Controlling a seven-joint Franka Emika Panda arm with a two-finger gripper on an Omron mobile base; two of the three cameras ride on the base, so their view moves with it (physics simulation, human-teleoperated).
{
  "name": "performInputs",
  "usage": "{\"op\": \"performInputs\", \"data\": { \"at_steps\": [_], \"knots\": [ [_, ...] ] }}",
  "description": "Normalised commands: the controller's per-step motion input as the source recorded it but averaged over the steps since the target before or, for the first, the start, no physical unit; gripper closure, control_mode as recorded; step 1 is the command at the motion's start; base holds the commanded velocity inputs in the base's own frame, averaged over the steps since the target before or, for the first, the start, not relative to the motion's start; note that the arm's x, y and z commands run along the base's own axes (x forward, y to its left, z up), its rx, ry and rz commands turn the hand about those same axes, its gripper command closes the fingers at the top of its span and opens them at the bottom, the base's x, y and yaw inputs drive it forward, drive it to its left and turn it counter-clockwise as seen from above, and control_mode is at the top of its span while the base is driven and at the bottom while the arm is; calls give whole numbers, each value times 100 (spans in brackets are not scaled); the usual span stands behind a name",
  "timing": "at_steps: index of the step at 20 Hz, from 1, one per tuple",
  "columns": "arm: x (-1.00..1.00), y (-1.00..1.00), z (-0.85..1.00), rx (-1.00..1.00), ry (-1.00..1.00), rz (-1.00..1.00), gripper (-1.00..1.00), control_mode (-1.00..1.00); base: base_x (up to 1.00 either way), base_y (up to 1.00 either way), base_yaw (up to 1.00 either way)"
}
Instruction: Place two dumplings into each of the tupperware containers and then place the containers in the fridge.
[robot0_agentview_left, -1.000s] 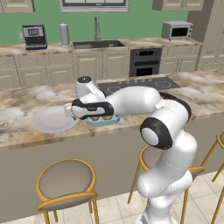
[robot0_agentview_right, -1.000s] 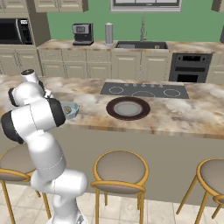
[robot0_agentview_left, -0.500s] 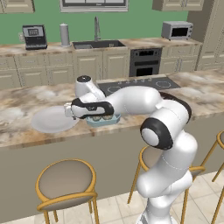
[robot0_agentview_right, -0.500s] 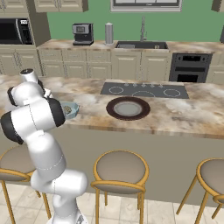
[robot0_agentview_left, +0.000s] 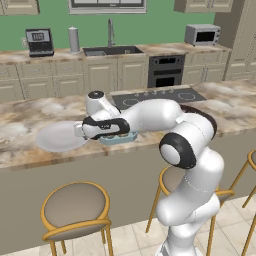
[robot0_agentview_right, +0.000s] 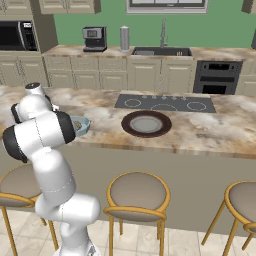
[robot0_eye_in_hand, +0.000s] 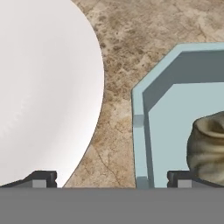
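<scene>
The pincer (robot0_eye_in_hand: 112, 177) hangs low over the marble bench (robot0_eye_in_hand: 131, 39), its two dark fingertips (robot0_eye_in_hand: 41, 178) spread wide with nothing between them but bare stone and the near wall of the blue tupperware container (robot0_eye_in_hand: 141, 131). In the hand view one tip sits at the rim of the round white plate (robot0_eye_in_hand: 39, 87); the other tip sits inside the blue tub's wall, just beside a lumpy tan dumpling (robot0_eye_in_hand: 208, 146) lying on the tub floor. So the tub's cut-corner wall stands between the tips, and the dumpling lies just outside the gap, on the tub side. Whether that tip touches the dumpling cannot be told.

From the left base view the hand (robot0_agentview_left: 102, 127) reaches out level above the bench (robot0_agentview_left: 30, 115), with the blue tub (robot0_agentview_left: 120, 137) partly hidden under it and the white plate (robot0_agentview_left: 57, 136) just beside the tub, on the side away from the cooktop (robot0_agentview_left: 157, 96). The two are close but apart, with a strip of marble between them.

In the right base view the blue tub (robot0_agentview_right: 82, 123) peeks out from behind the robot's upper arm, something tan inside it. A round dark brown plate (robot0_agentview_right: 146, 123) rests on the bench (robot0_agentview_right: 210, 125) well apart from the tub, in front of the cooktop (robot0_agentview_right: 165, 103).
</scene>
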Motion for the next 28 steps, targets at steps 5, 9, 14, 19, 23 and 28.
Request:
{"op": "performInputs", "data": {
  "at_steps": [5, 9, 14, 19, 23, 28],
  "knots": [
    [5, 0, -17, 0, 2, 0, -100, -100, 0, 0, 0],
    [16, 0, -13, 0, 0, 0, -100, -100, 0, 0, 0],
    [12, 0, -22, 0, 0, 0, 100, -100, 0, 0, 0],
    [2, 0, -11, 0, 2, 0, 100, -100, 0, 0, 0],
    [0, 0, 0, 0, 0, 0, 100, -100, 0, 0, 0],
    [0, -9, 3, 0, 0, 0, 100, -100, 0, 0, 0]
  ]
}}
